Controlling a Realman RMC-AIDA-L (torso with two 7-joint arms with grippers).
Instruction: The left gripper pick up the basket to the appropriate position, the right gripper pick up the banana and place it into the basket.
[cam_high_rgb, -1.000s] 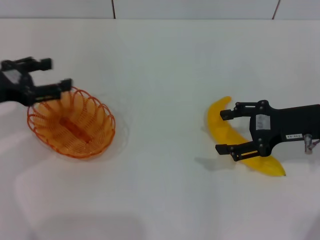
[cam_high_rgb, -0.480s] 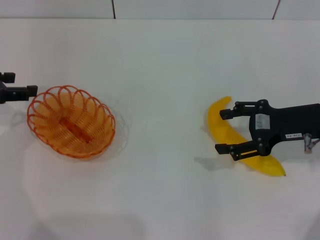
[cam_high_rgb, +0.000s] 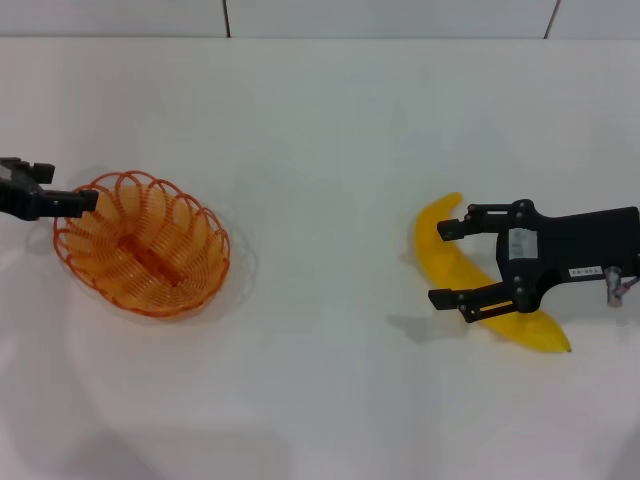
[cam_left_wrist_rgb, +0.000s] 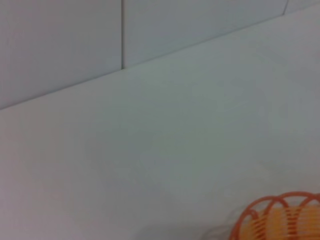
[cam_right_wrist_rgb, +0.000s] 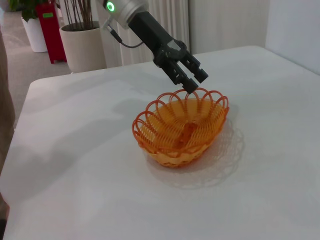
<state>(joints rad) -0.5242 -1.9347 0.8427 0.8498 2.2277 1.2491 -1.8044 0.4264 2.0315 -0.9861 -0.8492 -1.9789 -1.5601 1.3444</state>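
The orange wire basket (cam_high_rgb: 145, 245) sits on the white table at the left; it also shows in the right wrist view (cam_right_wrist_rgb: 182, 127) and partly in the left wrist view (cam_left_wrist_rgb: 280, 220). My left gripper (cam_high_rgb: 72, 184) is open at the basket's far-left rim, with one fingertip touching the rim; the right wrist view shows it too (cam_right_wrist_rgb: 197, 82). The yellow banana (cam_high_rgb: 432, 240) lies on the table at the right. My right gripper (cam_high_rgb: 442, 263) is open, with both fingers above the banana.
A tiled wall (cam_high_rgb: 300, 15) runs behind the table's back edge. Beyond the table's far end, a potted plant (cam_right_wrist_rgb: 82, 45) and a red object (cam_right_wrist_rgb: 47, 22) stand on the floor. White table top (cam_high_rgb: 320, 200) lies between basket and banana.
My left gripper drew back left off the basket's rim, then came a little right again to touch the rim. The basket, banana and right gripper have not moved.
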